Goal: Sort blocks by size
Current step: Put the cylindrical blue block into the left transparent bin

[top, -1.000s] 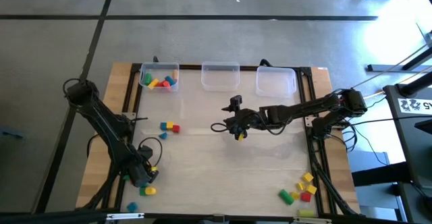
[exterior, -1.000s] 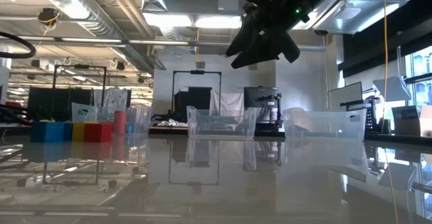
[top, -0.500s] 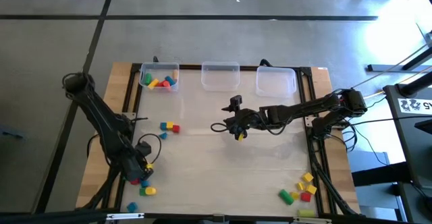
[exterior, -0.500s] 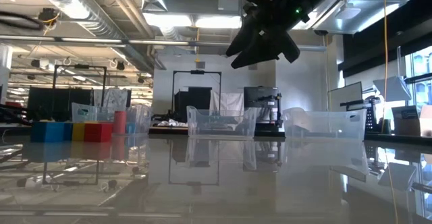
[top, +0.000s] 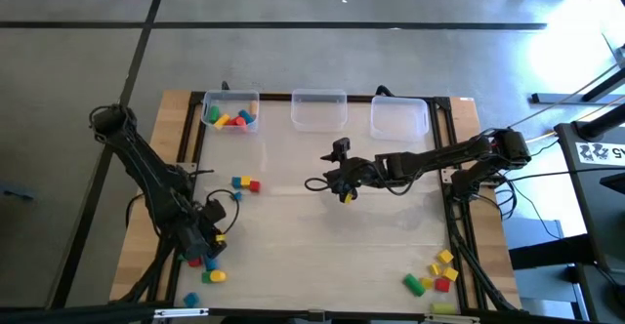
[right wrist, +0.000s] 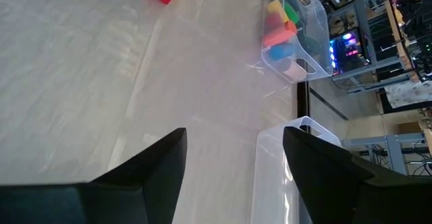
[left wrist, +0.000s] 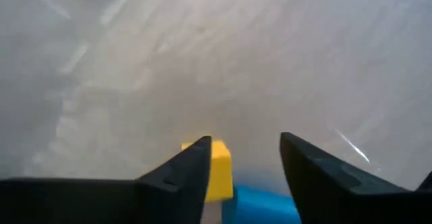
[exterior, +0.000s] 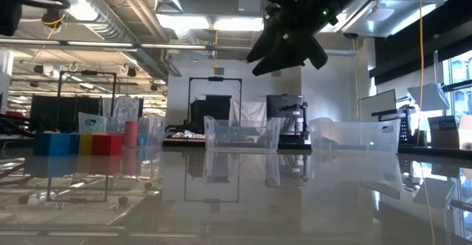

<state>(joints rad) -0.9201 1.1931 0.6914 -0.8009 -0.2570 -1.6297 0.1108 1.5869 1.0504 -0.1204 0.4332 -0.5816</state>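
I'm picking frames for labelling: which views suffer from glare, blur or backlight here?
Low view: the glossy table top mirrors the ceiling lights, and the right gripper is a dark backlit silhouette. Left wrist view: soft all over, with the yellow block and blue block smeared between the left gripper. High view: evenly lit.

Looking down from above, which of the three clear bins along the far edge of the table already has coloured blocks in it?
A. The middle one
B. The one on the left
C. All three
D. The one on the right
B. In the high view only the left bin holds coloured blocks; the middle bin and the right bin show nothing inside.
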